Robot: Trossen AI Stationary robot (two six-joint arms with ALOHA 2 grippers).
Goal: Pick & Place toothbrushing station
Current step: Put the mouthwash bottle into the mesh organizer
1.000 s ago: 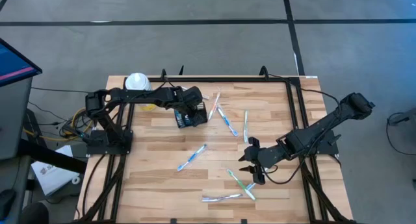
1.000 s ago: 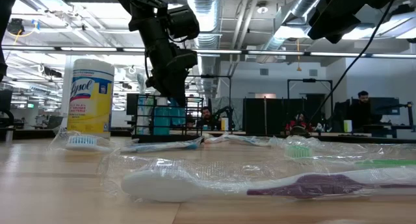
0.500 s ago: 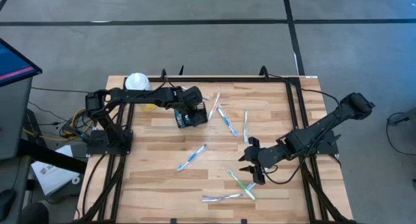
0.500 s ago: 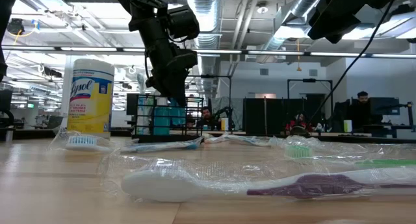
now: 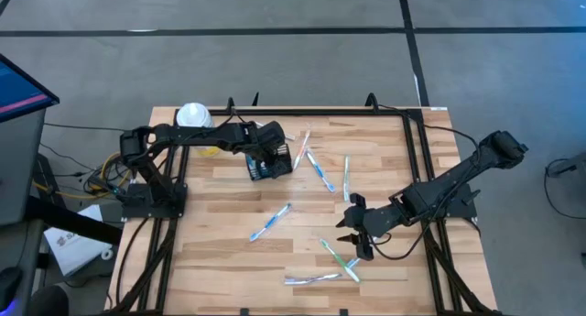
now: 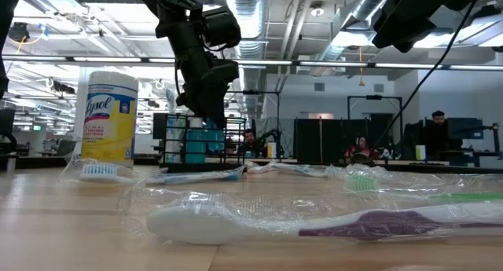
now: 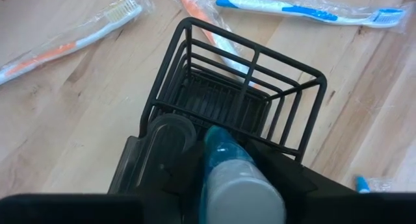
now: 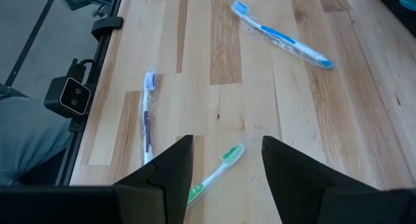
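The toothbrushing station, a small black wire caddy [image 5: 277, 158] [image 7: 260, 87] [image 6: 229, 141], stands on its base on the wooden table at the far left. My left gripper [image 5: 259, 151] [image 6: 206, 106] slants down onto the caddy's near end. A blue-and-grey tube [image 7: 231, 175] rises right in front of it, its blue end down in the caddy. My right gripper [image 5: 353, 232] [image 8: 227, 146] hangs open above the table's near right. Nothing is between its fingers, and a green toothbrush [image 8: 220, 167] lies below it.
Several wrapped toothbrushes lie loose on the table: a blue one [image 5: 271, 222], two beside the caddy [image 5: 320, 169], one near the front edge [image 5: 311, 279], a purple one [image 8: 147, 120]. A yellow canister with a white lid [image 6: 108, 118] stands at the far left corner.
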